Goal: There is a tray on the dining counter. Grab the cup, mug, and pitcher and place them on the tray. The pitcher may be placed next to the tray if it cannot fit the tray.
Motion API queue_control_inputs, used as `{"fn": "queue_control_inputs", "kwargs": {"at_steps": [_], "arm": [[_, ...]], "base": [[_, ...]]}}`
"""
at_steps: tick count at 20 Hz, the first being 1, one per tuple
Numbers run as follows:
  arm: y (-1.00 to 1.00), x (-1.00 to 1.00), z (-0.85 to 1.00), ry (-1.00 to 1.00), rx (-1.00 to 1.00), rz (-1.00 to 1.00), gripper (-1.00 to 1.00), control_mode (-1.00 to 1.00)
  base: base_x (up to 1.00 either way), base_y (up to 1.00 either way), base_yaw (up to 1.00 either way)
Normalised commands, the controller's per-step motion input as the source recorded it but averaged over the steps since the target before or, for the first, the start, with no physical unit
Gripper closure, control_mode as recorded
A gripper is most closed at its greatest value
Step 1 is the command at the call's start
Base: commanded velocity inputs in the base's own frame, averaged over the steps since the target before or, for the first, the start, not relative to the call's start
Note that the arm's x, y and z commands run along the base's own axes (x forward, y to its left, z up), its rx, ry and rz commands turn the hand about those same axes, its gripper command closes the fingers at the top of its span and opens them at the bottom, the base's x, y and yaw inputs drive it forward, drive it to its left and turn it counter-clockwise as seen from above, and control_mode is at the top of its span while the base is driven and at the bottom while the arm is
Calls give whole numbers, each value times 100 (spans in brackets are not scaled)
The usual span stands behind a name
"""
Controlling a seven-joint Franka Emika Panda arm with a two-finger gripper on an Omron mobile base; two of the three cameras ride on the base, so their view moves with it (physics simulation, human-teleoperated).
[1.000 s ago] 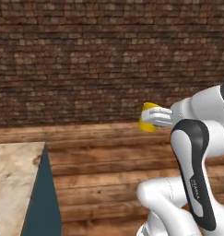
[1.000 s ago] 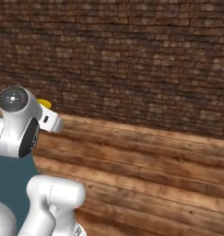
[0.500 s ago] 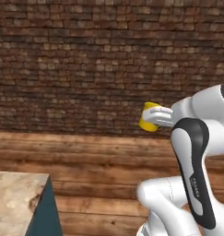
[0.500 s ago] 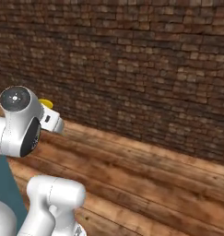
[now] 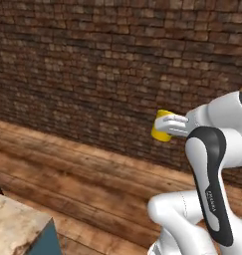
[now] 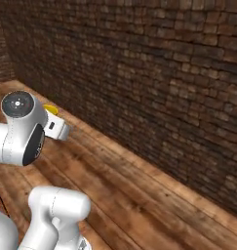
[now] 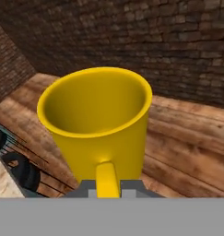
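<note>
The yellow mug hangs in the air in front of a brick wall, with my gripper shut on its handle side. In the hand view the mug is upright and empty, its handle pinched between my fingertips at the bottom edge. From the right base view a yellow sliver of the mug peeks out behind the hand. A corner of the dining counter lies at the lower left. The tray, the cup and the pitcher are out of view.
A dark brick wall stands ahead over a wooden plank floor. Black stools stand by the counter edge at the lower left of the hand view. The counter's teal base sits below its top.
The base has driven and turned, so the whole scene has shifted: the counter corner has slid toward the lower left. The arm holds the same pose with the mug still gripped.
</note>
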Motion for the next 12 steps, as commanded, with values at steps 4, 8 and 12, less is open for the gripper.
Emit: {"fn": "queue_control_inputs", "kwargs": {"at_steps": [4, 8, 12], "arm": [[0, 0, 0, 0, 0, 0, 100, 100], [0, 0, 0, 0, 0, 0, 100, 100], [0, 0, 0, 0, 0, 0, 100, 100]], "base": [[100, -23, 61], [100, -22, 60], [100, -20, 61]]}}
